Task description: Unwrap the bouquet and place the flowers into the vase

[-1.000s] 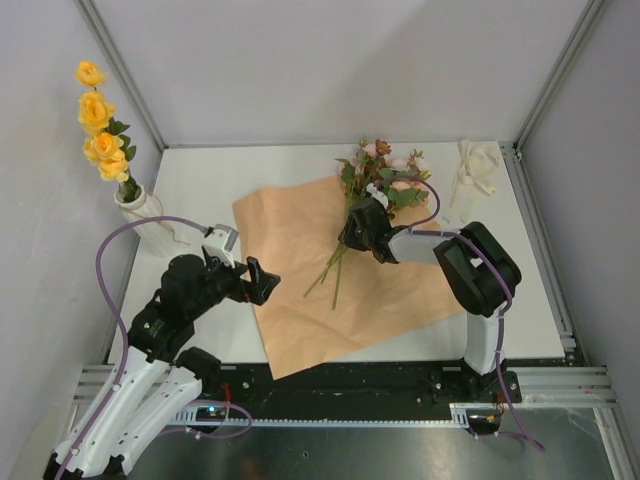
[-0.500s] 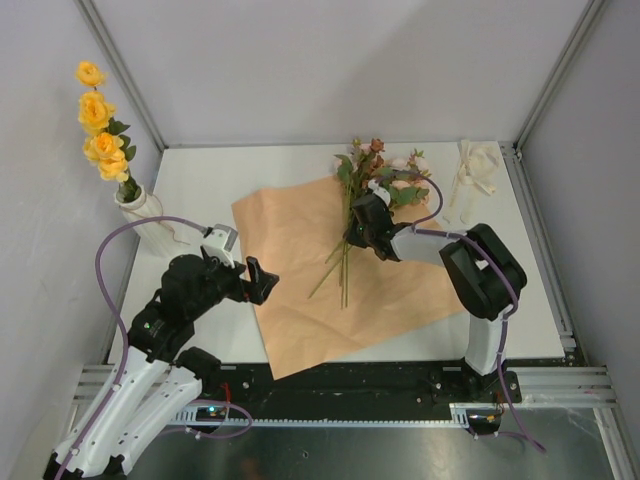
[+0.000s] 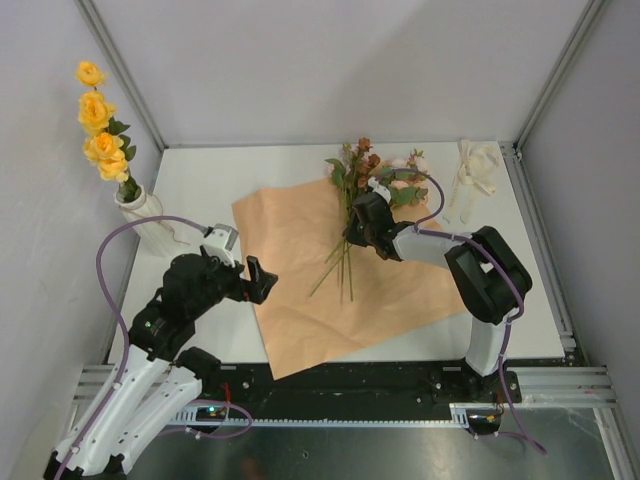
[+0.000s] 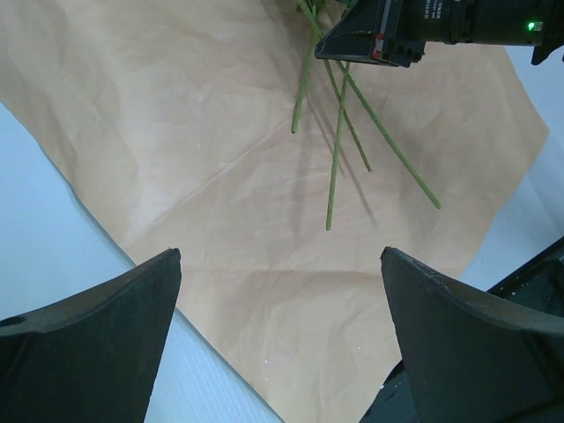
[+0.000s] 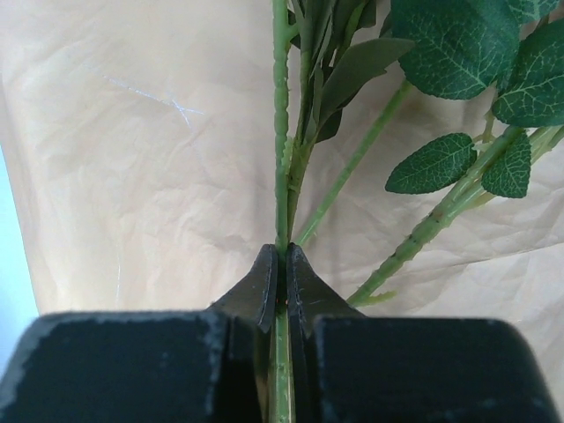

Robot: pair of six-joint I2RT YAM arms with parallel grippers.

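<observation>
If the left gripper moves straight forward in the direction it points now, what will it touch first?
Most likely the peach paper sheet, which fills the view ahead of the open left gripper. The green flower stems lie farther along, clamped in the right gripper. Depth is hard to judge.

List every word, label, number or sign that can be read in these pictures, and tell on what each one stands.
Nothing can be read with certainty.
White print on the right arm's black housing, left wrist view: too small and cut by the picture's edge, not readable.
Paper sheet, vase, flowers, ribbon: no print visible.
</observation>
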